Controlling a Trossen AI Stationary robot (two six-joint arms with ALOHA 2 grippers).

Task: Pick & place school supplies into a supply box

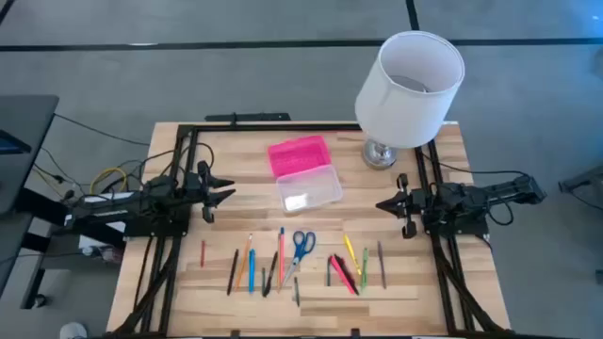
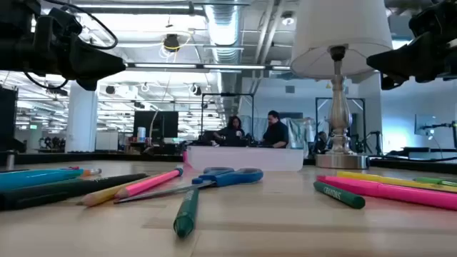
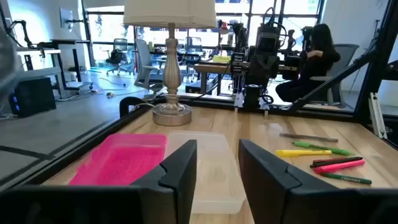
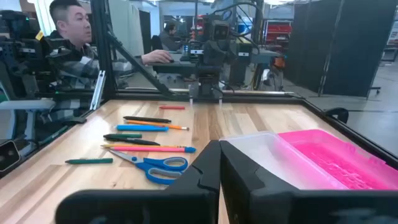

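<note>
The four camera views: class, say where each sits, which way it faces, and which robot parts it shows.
High: overhead, facing down; left gripper and right gripper.
Low: table height, facing across the scissors; arms above.
Left wrist: faces the clear box; own fingers apart.
Right wrist: faces the left arm; fingers nearly closed.
Shared: pink lid.

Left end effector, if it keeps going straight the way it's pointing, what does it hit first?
Probably the right gripper: it lies directly ahead of the open left end effector, beyond the clear supply box. It is high enough to pass over the box.
</note>
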